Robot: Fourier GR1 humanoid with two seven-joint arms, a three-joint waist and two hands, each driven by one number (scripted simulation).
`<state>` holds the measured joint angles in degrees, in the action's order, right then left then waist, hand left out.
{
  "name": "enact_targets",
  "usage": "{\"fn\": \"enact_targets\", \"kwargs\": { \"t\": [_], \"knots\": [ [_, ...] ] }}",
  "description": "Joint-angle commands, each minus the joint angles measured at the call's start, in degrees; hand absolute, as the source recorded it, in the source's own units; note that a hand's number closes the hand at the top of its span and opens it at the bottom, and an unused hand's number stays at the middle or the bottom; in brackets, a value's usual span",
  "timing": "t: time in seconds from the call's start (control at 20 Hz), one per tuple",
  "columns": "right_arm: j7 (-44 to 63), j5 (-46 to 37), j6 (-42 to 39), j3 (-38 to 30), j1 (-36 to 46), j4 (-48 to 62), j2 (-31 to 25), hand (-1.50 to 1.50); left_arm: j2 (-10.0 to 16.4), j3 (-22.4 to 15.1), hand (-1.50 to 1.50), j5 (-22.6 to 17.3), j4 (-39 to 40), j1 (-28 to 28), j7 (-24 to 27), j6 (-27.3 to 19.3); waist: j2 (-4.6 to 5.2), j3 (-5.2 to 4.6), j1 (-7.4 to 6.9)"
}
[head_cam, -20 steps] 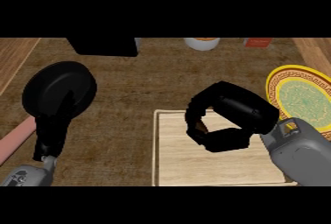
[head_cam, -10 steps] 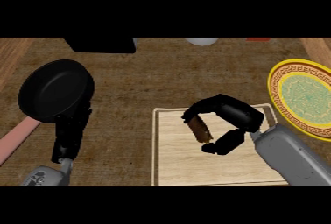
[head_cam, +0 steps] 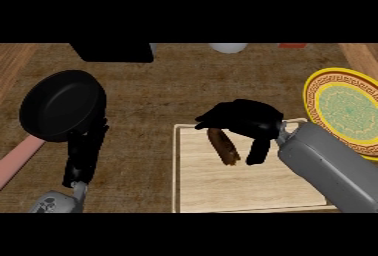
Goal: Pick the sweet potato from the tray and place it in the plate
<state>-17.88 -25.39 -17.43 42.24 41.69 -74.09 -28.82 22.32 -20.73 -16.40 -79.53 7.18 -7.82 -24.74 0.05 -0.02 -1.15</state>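
Observation:
The sweet potato (head_cam: 224, 146), brown and elongated, lies at the far part of the pale wooden tray (head_cam: 244, 187). My right hand (head_cam: 244, 119) is over it, fingers curled round its far end and thumb down along its right side, so its top is hidden. The plate (head_cam: 313, 100), with a yellow patterned rim and a green centre, stands to the right of the tray at the view's right edge. My left hand (head_cam: 83, 152) shows at the lower left, open with fingers up, beside the frying pan.
A black frying pan (head_cam: 63, 105) with a pinkish handle (head_cam: 18, 162) lies at the left. A black box (head_cam: 112, 51), a white bowl (head_cam: 227, 47) and a red object (head_cam: 293, 45) line the back edge.
My right hand was already curled above the tray and has shifted slightly over the sweet potato. The left hand stays beside the pan.

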Motion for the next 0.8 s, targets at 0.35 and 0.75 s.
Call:
{"fn": "enact_targets", "kwargs": {
  "t": [0.35,0.75],
  "knots": [
    [17.37,-9.99,-20.32,7.40,10.75,-0.06,5.94,-1.50,-1.90,0.65,0.00,1.57,-1.46,-1.90,0.03,-1.39,-0.24,-0.07,0.72],
    [18.17,-17.87,-22.43,7.99,8.76,8.63,13.59,-1.50,-2.56,4.21,0.00,2.79,2.92,0.75,0.59,1.40,0.10,-0.01,0.78]
  ]
}}
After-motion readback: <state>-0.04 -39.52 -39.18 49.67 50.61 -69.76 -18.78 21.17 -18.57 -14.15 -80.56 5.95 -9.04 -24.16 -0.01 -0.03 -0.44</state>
